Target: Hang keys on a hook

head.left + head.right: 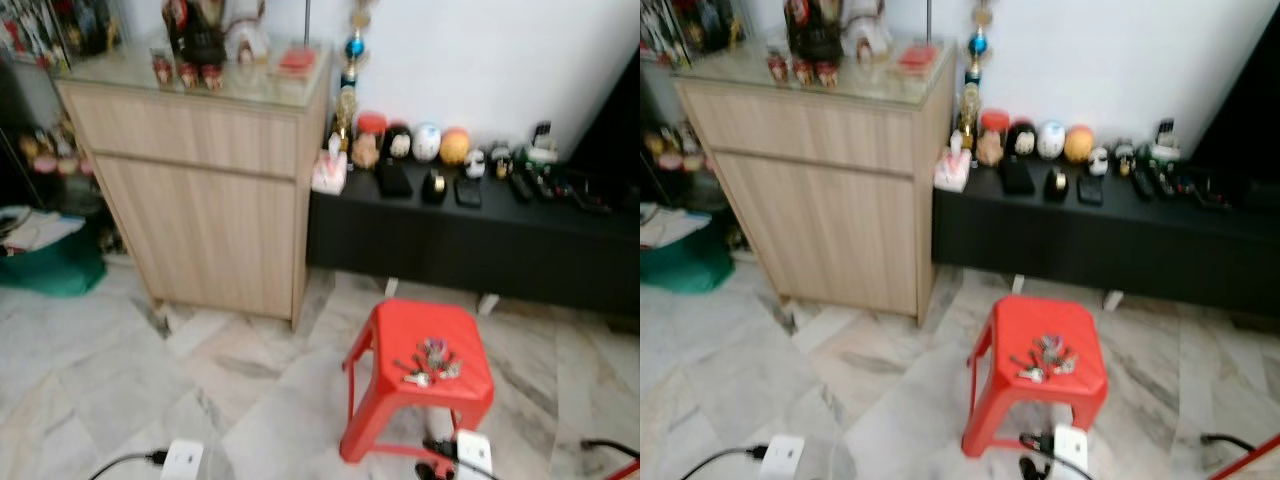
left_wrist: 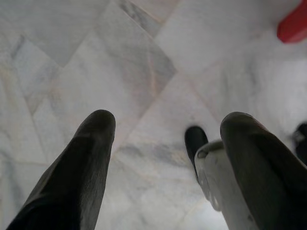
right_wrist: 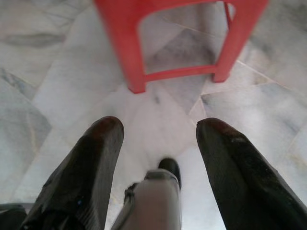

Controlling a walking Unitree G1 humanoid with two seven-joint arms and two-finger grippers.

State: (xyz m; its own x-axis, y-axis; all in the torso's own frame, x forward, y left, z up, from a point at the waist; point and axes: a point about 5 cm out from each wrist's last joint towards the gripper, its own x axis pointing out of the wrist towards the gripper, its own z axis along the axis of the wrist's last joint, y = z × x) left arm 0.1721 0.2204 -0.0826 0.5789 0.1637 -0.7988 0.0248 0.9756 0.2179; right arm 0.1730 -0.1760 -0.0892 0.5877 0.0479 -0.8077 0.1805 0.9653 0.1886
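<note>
both claws (image 2: 165, 129) (image 3: 158, 129) released over floor | keys (image 1: 430, 362) on red stool (image 1: 385, 325) | wooden cabinet (image 1: 210, 170), black bench (image 1: 470, 235) behind

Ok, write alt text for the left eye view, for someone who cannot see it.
A bunch of keys lies on a red plastic stool standing on a pale marble floor. Behind it, a light wooden cabinet stands beside a low black bench lined with small ornaments, against a white wall.
</note>
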